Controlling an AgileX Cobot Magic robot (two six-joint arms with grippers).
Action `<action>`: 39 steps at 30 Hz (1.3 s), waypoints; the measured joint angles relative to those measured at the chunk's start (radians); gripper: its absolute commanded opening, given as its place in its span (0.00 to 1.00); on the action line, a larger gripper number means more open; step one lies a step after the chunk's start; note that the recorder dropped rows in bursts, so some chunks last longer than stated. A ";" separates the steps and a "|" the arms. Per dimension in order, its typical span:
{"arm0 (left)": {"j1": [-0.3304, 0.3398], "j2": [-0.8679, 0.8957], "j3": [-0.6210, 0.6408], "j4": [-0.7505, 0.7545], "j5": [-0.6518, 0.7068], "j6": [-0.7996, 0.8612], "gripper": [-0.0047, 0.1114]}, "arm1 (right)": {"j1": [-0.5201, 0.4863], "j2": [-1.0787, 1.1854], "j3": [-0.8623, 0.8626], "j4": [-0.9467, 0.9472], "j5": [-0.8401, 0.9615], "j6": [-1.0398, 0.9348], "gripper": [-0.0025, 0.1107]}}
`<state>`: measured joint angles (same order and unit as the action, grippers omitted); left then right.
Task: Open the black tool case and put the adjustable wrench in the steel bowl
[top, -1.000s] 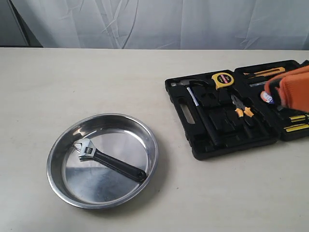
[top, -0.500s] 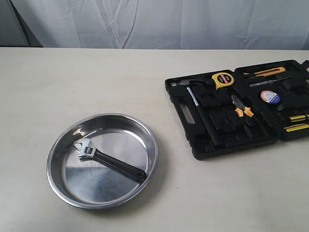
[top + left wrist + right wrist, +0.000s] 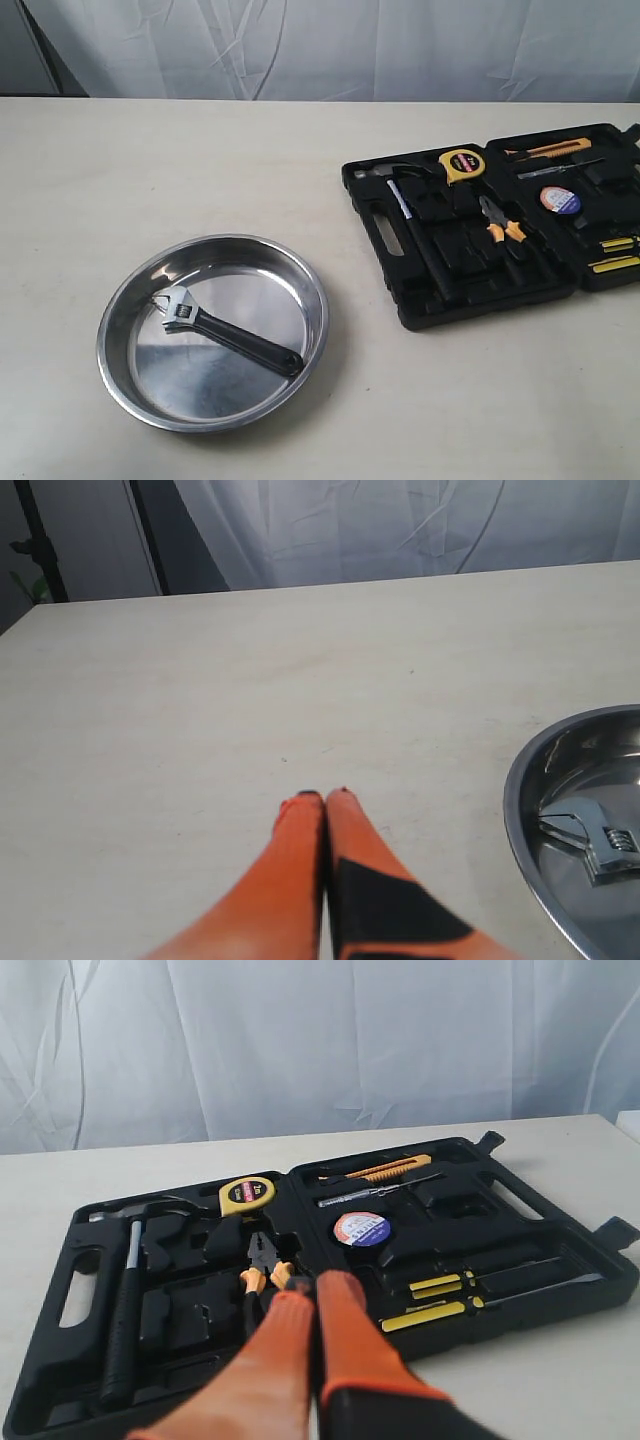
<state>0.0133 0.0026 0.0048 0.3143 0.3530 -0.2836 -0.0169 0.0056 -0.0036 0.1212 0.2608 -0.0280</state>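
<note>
The adjustable wrench (image 3: 222, 330), silver head and black handle, lies flat inside the steel bowl (image 3: 125, 300) at the front left of the table; its head (image 3: 590, 838) also shows in the left wrist view. The black tool case (image 3: 400, 290) lies open at the right, lid flat. Neither gripper appears in the exterior view. My left gripper (image 3: 323, 798) is shut and empty over bare table, apart from the bowl's rim (image 3: 520, 820). My right gripper (image 3: 315, 1288) is shut and empty, held before the open case (image 3: 560, 1290).
In the case sit a black-handled hammer (image 3: 425, 245), a yellow tape measure (image 3: 461, 165), orange-handled pliers (image 3: 503, 232), a roll of tape (image 3: 559, 200), a utility knife (image 3: 548, 149) and yellow-banded screwdrivers (image 3: 614, 263). A white curtain hangs behind the table.
One second ago the orange right gripper hung over the case's right side in the exterior view; it has since drawn out of that view. Wrench, bowl and case have not moved.
</note>
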 measured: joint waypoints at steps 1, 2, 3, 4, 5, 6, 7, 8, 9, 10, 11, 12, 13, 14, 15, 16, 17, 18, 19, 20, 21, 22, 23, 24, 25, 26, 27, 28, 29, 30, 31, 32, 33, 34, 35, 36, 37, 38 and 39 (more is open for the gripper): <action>0.000 0.000 0.000 0.000 0.000 0.000 0.04 | 0.000 0.000 0.000 0.002 0.001 0.000 0.01; 0.000 0.000 0.000 0.000 0.000 0.000 0.04 | 0.000 0.000 0.002 0.002 0.004 0.000 0.01; 0.000 0.000 0.000 0.000 0.000 0.000 0.04 | 0.000 0.000 0.002 0.002 0.004 0.000 0.01; 0.000 0.000 0.000 0.000 0.000 0.000 0.04 | 0.000 0.000 0.002 0.004 0.004 0.000 0.01; 0.000 0.000 0.000 0.000 0.000 0.000 0.04 | 0.000 0.000 0.002 0.004 0.004 0.000 0.01; 0.000 0.000 0.000 0.000 0.000 0.000 0.04 | 0.000 0.000 0.002 0.004 0.004 0.000 0.01; 0.000 0.000 0.000 0.000 0.000 0.000 0.04 | 0.000 0.000 0.002 0.004 0.004 0.000 0.01; 0.000 0.000 0.000 0.000 0.000 0.000 0.04 | 0.000 0.000 0.002 0.004 0.004 0.000 0.01; 0.000 0.000 0.000 0.000 0.000 0.000 0.04 | 0.000 0.000 0.002 0.004 0.004 0.000 0.01; 0.000 0.000 0.000 0.000 0.000 0.000 0.04 | 0.000 0.000 0.002 0.004 0.004 0.000 0.01; 0.000 0.000 0.000 0.000 0.000 0.000 0.04 | 0.000 0.000 0.002 0.004 0.004 0.000 0.01; 0.000 0.000 0.000 0.000 0.000 0.000 0.04 | 0.000 0.000 0.002 0.004 0.004 0.000 0.01; 0.000 0.000 0.000 0.000 0.000 0.000 0.04 | 0.000 0.000 0.002 0.004 0.004 0.000 0.01; 0.000 0.000 0.000 0.000 0.000 0.000 0.04 | 0.000 0.000 0.002 0.009 0.004 0.000 0.01; 0.000 0.000 0.000 0.000 0.000 0.000 0.04 | 0.000 0.000 0.002 0.012 0.004 0.000 0.01; 0.000 0.000 0.000 0.000 0.000 0.000 0.04 | 0.000 0.000 0.002 0.015 0.004 0.000 0.01; 0.000 0.000 0.000 0.000 0.000 0.000 0.04 | 0.000 0.000 0.002 0.020 0.004 -0.002 0.01; 0.000 0.000 0.000 0.000 0.000 0.000 0.04 | 0.000 0.000 0.002 0.020 0.004 -0.002 0.01; 0.000 0.000 0.000 0.000 0.000 0.000 0.04 | 0.000 0.000 0.002 0.022 0.004 -0.002 0.01; 0.000 0.000 0.000 0.000 0.000 0.000 0.04 | 0.000 0.000 0.002 0.022 0.004 -0.002 0.01; 0.000 0.000 0.000 0.000 0.000 0.000 0.04 | 0.000 0.000 0.002 0.022 0.004 -0.002 0.01; 0.000 0.000 0.000 0.000 0.000 0.000 0.04 | 0.000 0.000 0.002 0.022 0.004 -0.002 0.01; 0.000 0.000 0.000 0.000 0.000 0.000 0.04 | 0.000 0.000 0.002 0.022 0.004 -0.002 0.01; 0.000 0.000 0.000 0.000 0.000 0.000 0.04 | 0.000 0.000 0.002 0.022 0.004 -0.002 0.01; 0.000 0.000 0.000 0.000 0.000 0.000 0.04 | 0.000 0.000 0.002 0.027 0.004 -0.002 0.01; 0.000 0.000 0.000 0.000 0.000 0.000 0.04 | 0.000 0.000 0.002 0.036 0.004 -0.002 0.01; 0.000 0.000 0.000 0.000 0.000 0.000 0.04 | 0.000 0.000 0.002 0.049 0.004 0.000 0.01; 0.000 0.000 0.000 0.000 0.000 0.000 0.04 | 0.000 0.000 0.002 0.057 0.004 0.000 0.01; 0.000 0.000 0.000 0.000 0.000 0.000 0.04 | 0.000 0.000 0.002 0.066 0.004 0.000 0.01; 0.000 0.000 0.000 0.000 0.000 0.000 0.04 | 0.000 0.000 0.002 0.068 0.004 0.000 0.01; 0.000 0.000 0.000 0.000 0.000 0.000 0.04 | 0.000 0.000 0.002 0.070 0.004 0.000 0.01; 0.000 0.000 0.000 0.000 0.000 0.000 0.04 | 0.000 0.000 0.002 0.071 0.004 0.000 0.01; 0.000 0.000 0.000 0.000 0.000 0.000 0.04 | 0.000 0.000 0.002 0.071 0.004 0.000 0.01; 0.000 0.000 0.000 0.000 0.000 0.000 0.04 | 0.000 0.000 0.002 0.071 0.004 -0.002 0.01; 0.000 0.000 0.000 0.000 0.000 0.000 0.04 | 0.000 0.000 0.002 0.071 0.004 -0.002 0.01; 0.000 0.000 0.000 0.000 0.000 0.000 0.04 | 0.000 0.000 0.002 0.071 0.004 -0.002 0.01; 0.000 0.000 0.000 0.000 0.000 0.000 0.04 | 0.000 0.000 0.002 0.071 0.004 -0.002 0.01; 0.000 0.000 0.000 0.000 0.000 0.000 0.04 | 0.000 0.000 0.002 0.071 0.004 -0.002 0.01; 0.000 0.000 0.000 0.000 0.000 0.000 0.04 | 0.000 0.000 0.002 0.071 0.004 -0.002 0.01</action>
<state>0.0133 0.0026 0.0048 0.3143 0.3530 -0.2836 -0.0170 0.0056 -0.0019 0.1923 0.2646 -0.0297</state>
